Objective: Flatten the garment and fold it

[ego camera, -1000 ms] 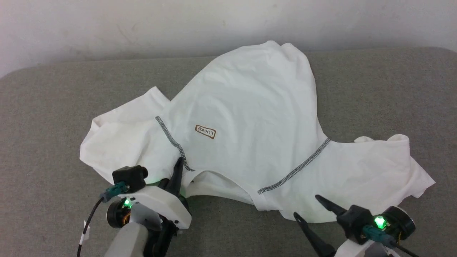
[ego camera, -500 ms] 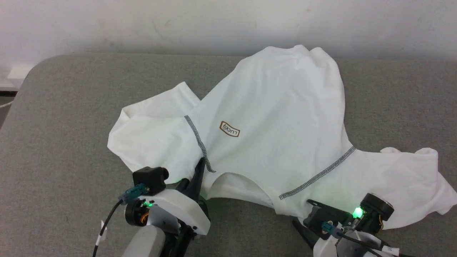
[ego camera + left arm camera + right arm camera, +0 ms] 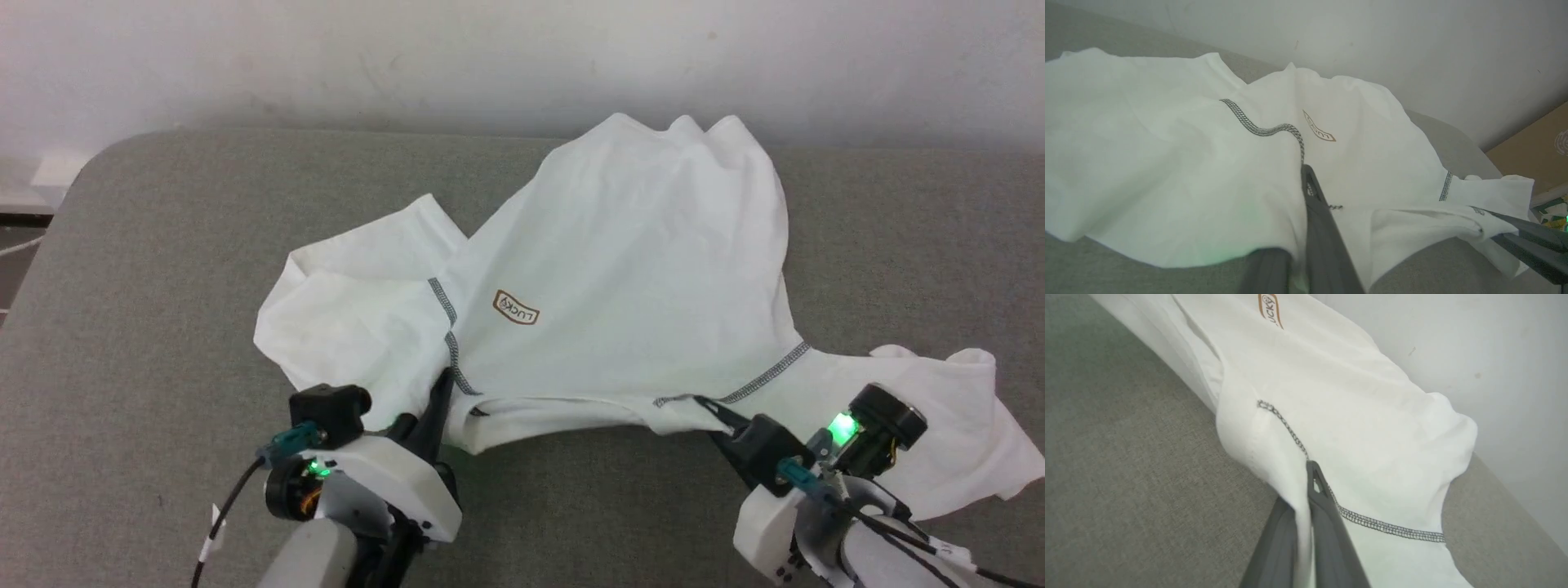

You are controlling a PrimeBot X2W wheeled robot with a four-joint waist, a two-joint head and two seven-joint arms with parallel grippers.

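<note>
The white garment point(image 3: 637, 269) lies spread on the grey cushion point(image 3: 163, 269), with its brown-edged logo patch point(image 3: 516, 307) near the middle and dark zigzag seams on both sides. My left gripper point(image 3: 445, 380) is shut on the cloth at the near end of the left seam point(image 3: 1265, 130). My right gripper point(image 3: 704, 403) is shut on the neckline edge at the right seam point(image 3: 1372, 522). In the wrist views the fabric point(image 3: 1298, 514) is pinched between each pair of fingers. The near edge is lifted and drawn taut between the two grippers.
A pale wall point(image 3: 490, 57) rises close behind the cushion. The cushion's rounded left corner point(image 3: 82, 175) drops to the floor. In the left wrist view a brown cardboard surface point(image 3: 1531, 151) sits beyond the cushion's far end.
My right gripper has swung in from the near right and shut on the neckline edge at the right seam. The near edge is now pulled taut. The camera has shifted left.
</note>
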